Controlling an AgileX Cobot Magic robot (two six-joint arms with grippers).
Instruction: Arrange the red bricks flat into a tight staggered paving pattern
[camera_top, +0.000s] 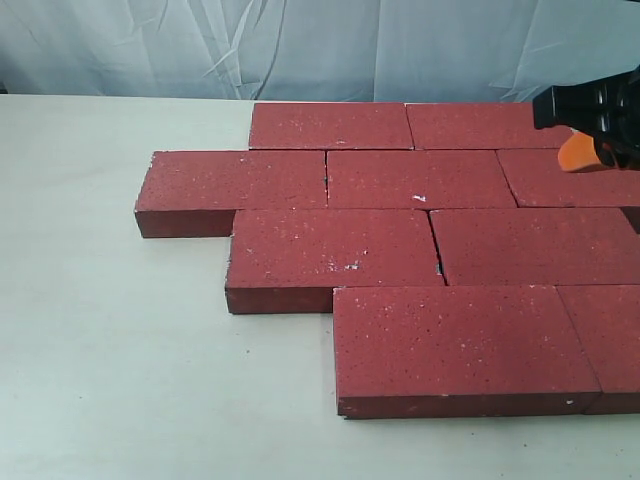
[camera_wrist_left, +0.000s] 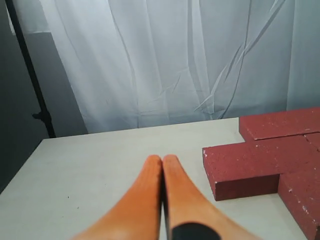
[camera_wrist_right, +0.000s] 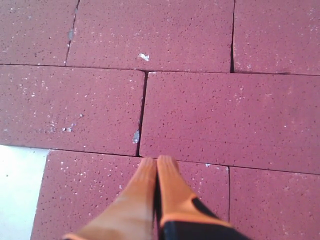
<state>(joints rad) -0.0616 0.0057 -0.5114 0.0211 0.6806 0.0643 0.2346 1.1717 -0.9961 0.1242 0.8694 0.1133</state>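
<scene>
The right hand (camera_wrist_right: 156, 162) is hovering high over the red bricks (camera_top: 400, 235), its 2 orange fingers pressed shut with nothing between them; the tips are not touching the gritty surface. The left hand (camera_wrist_left: 162, 160) is likewise closed and empty, held up high and pointing level, clear of the paving.

The bricks are lying flat in 4 staggered rows, each row stepping sideways from the one behind it; the paving is looking nearly finished. Most joints are sitting tight; a slanted seam (camera_top: 436, 245) between 2 bricks in the third row from the back is opening slightly toward the near side, and a thinner gap is showing in the second row. The step in hand is probably closing these gaps; it would go best by setting the shut fingertips low against a brick's end face and pushing slowly along its length, so the brick is sliding flat rather than tipping or twisting its neighbours out of line.

In the exterior view the paving's left edge is forming a stair of exposed ends, easy to reach; bare tabletop is lying wide to the left and near side, giving room to approach. To the right the bricks are running out of view; behind them a white curtain (camera_top: 300, 50) is hanging close, leaving little room.
</scene>
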